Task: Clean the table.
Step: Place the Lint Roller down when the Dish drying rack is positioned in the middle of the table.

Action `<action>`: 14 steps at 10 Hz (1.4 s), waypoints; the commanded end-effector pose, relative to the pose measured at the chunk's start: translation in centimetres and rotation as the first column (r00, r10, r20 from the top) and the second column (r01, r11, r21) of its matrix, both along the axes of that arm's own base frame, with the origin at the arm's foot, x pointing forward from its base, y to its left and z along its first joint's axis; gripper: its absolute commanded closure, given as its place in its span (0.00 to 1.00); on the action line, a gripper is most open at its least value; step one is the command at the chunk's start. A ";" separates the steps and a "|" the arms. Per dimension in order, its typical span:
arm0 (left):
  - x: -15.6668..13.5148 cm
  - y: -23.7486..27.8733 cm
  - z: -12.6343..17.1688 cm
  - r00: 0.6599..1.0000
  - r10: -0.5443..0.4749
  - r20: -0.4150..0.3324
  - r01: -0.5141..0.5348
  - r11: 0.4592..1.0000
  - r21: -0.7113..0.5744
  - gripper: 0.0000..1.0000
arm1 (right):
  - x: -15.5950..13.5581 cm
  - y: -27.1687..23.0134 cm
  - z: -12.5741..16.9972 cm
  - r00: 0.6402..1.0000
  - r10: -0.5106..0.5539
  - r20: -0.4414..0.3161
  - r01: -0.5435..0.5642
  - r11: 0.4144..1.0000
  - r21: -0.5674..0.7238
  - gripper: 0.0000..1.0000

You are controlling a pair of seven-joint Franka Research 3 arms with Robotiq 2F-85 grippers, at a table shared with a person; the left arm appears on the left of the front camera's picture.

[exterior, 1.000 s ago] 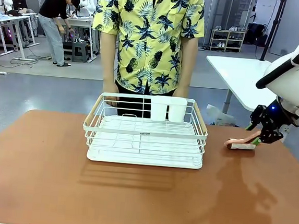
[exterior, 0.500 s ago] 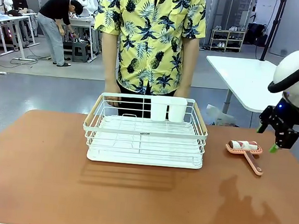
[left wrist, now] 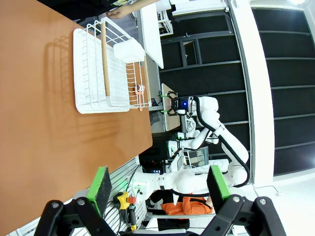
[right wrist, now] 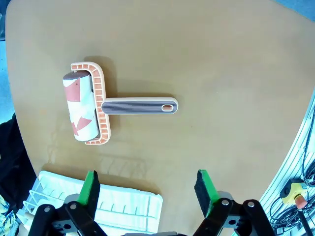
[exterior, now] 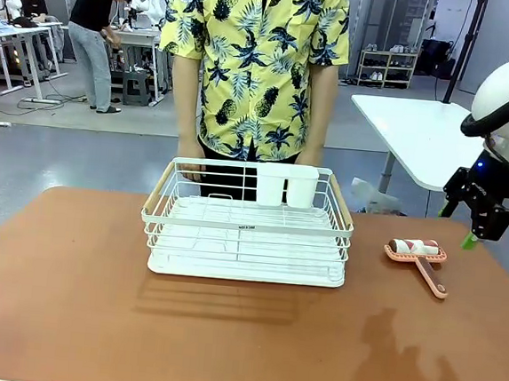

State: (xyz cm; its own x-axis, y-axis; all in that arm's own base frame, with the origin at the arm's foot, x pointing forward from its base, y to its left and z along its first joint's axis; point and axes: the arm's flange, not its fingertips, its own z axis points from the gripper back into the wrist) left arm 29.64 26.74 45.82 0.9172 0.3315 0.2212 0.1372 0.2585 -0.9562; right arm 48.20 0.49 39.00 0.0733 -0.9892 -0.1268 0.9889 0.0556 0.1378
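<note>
Two things sit on the reddish-brown desk [exterior: 65, 317]: a white dish rack [exterior: 247, 234] at the middle far side and a lint roller [exterior: 416, 255] to its right. The roller lies below and left of the right gripper [exterior: 478, 230], handle toward the near edge. That gripper hangs empty, jaws apart. The left gripper [left wrist: 157, 189] is also spread, well away.

The table [exterior: 65, 317] runs past the front view's bottom and side edges, its near corners cut off
</note>
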 end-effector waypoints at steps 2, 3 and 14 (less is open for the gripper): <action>-0.1 0.3 0.2 1.000 -0.004 0.031 0.004 1.000 -0.013 0.00 | -0.1 -0.1 -0.2 1.000 0.004 0.010 -0.004 1.000 -0.003 0.00; -0.1 0.3 0.2 1.000 -0.004 0.031 0.004 1.000 -0.013 0.00 | -0.1 -0.1 -0.2 1.000 0.004 0.010 -0.004 1.000 -0.003 0.00; -0.1 0.3 0.2 1.000 -0.004 0.031 0.004 1.000 -0.013 0.00 | -0.1 -0.1 -0.2 1.000 0.004 0.010 -0.004 1.000 -0.003 0.00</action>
State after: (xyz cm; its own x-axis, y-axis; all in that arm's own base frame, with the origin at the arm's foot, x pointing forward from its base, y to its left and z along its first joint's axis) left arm 29.64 26.74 45.82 0.9172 0.3315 0.2212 0.1372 0.2585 -0.9562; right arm 48.17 0.31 38.92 0.0699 -0.9895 -0.1268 0.9893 0.0525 0.1362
